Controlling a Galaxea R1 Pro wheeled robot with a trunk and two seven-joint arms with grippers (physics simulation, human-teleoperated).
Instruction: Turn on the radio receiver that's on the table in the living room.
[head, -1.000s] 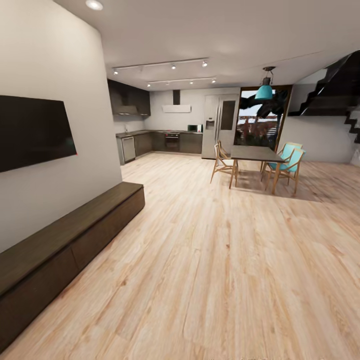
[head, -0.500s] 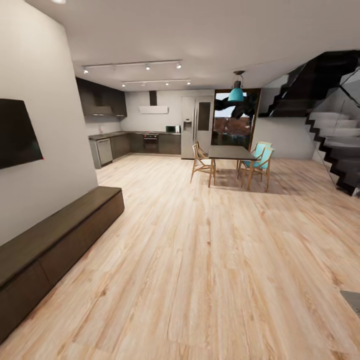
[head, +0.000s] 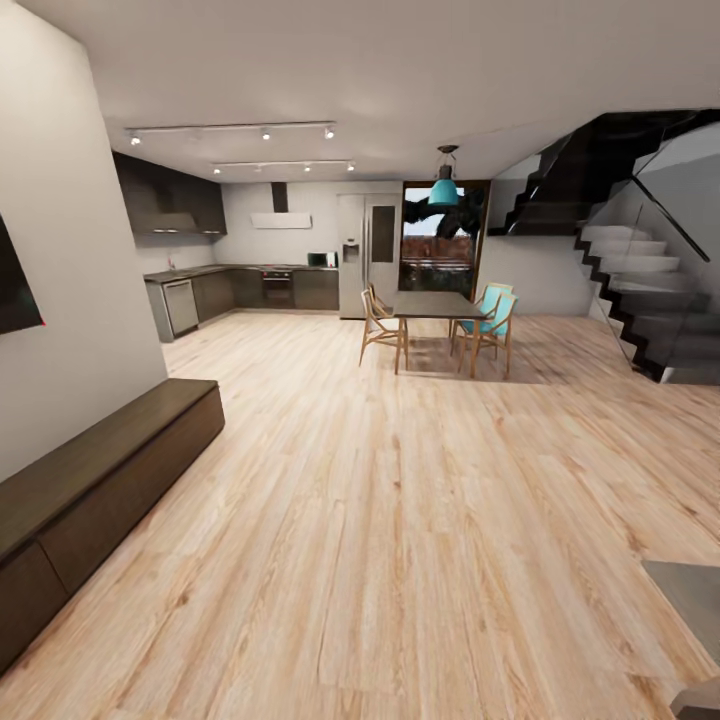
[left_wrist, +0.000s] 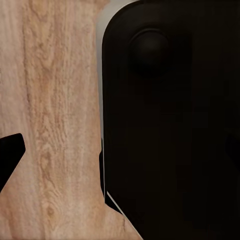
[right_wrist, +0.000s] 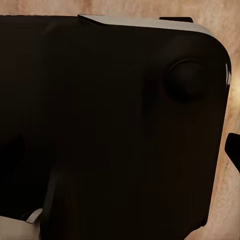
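Starting at the arms: in the left wrist view we find a black rounded robot body panel over the wood floor, with one dark fingertip at the frame edge. We cannot tell whether the left gripper is spread or closed. The right wrist view shows a like black panel with a round boss, a strip of floor along its edge, and a dark fingertip at the margin; the right gripper's state likewise cannot be told.

The head view gives us the room, which the wrist views do not. Light wood planks run from the foreground to the far wall. A long, low dark cabinet stands along the white wall on the left, with the corner of a black screen above it. Beyond lies a kitchen with dark units, a steel fridge and ceiling track lights. A dark dining table stands under a teal pendant lamp, with wooden and teal chairs beside it. A dark staircase rises on the right. A grey corner enters at the lower right; we cannot identify it.

We do not find the radio at this moment.
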